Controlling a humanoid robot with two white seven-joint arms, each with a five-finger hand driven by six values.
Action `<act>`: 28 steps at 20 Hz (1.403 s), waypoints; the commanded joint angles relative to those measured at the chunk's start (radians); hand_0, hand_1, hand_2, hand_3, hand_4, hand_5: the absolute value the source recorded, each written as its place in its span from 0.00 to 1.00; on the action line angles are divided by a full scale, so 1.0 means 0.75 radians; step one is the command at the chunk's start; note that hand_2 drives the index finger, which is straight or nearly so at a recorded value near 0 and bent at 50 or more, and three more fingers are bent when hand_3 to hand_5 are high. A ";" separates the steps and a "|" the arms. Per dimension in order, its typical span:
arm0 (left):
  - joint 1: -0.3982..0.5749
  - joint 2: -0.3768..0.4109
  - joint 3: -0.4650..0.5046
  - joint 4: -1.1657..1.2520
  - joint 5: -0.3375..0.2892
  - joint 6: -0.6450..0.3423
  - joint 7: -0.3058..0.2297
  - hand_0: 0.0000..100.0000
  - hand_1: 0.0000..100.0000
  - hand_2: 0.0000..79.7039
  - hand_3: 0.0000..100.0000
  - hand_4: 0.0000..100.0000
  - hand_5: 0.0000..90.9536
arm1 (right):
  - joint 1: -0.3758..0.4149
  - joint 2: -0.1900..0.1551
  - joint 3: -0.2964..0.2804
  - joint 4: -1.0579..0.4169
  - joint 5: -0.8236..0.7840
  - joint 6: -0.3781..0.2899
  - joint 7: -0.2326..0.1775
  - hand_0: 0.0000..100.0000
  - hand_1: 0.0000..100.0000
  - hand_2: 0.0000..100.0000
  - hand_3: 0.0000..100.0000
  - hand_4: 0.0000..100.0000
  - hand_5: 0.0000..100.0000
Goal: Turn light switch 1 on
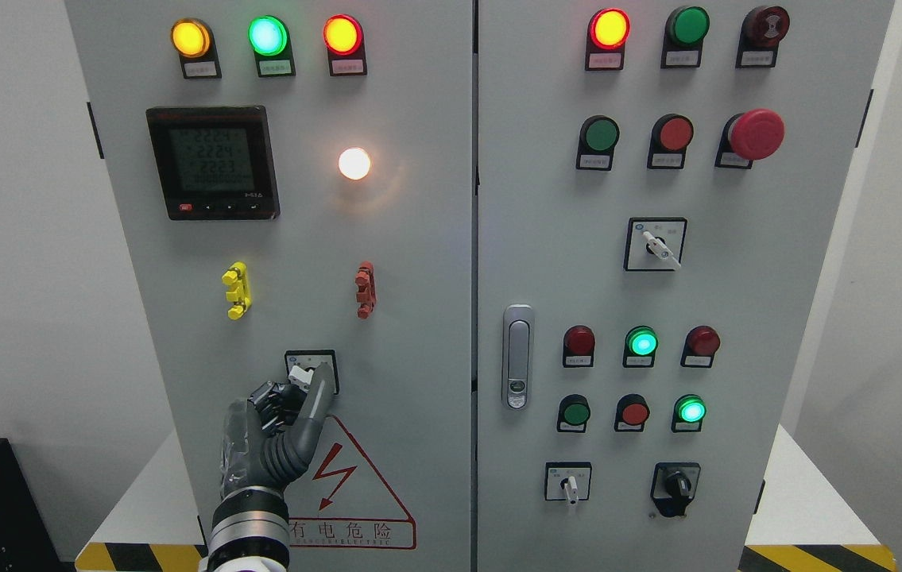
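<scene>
A rotary switch (309,370) with a white knob in a black-framed square plate sits low on the left cabinet door. My left hand (303,391) reaches up from the bottom edge, its fingers closed around the knob and hiding part of the plate. Above it a round white lamp (354,164) glows brightly on the door. The right arm does not show.
The left door carries a digital meter (213,163), lit yellow, green and red lamps along the top, yellow (236,290) and red (365,290) clips, and a warning triangle (343,477). The right door (546,199) holds several buttons, lamps, selector switches, a red mushroom button (756,133) and a door handle (517,356).
</scene>
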 commanded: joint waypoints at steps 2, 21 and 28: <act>0.031 0.005 0.002 -0.022 0.000 -0.003 0.001 0.16 0.46 0.80 0.75 0.77 0.69 | 0.000 0.000 0.000 0.000 -0.001 0.000 0.000 0.30 0.00 0.00 0.00 0.00 0.00; 0.631 0.138 0.026 -0.086 -0.006 -0.819 0.001 0.17 0.41 0.80 0.75 0.77 0.69 | 0.000 0.000 0.000 0.000 0.001 0.000 0.000 0.30 0.00 0.00 0.00 0.00 0.00; 0.982 0.152 0.190 0.402 0.006 -1.242 -0.197 0.17 0.35 0.61 0.72 0.74 0.51 | 0.000 0.000 0.000 0.000 0.001 0.000 0.000 0.30 0.00 0.00 0.00 0.00 0.00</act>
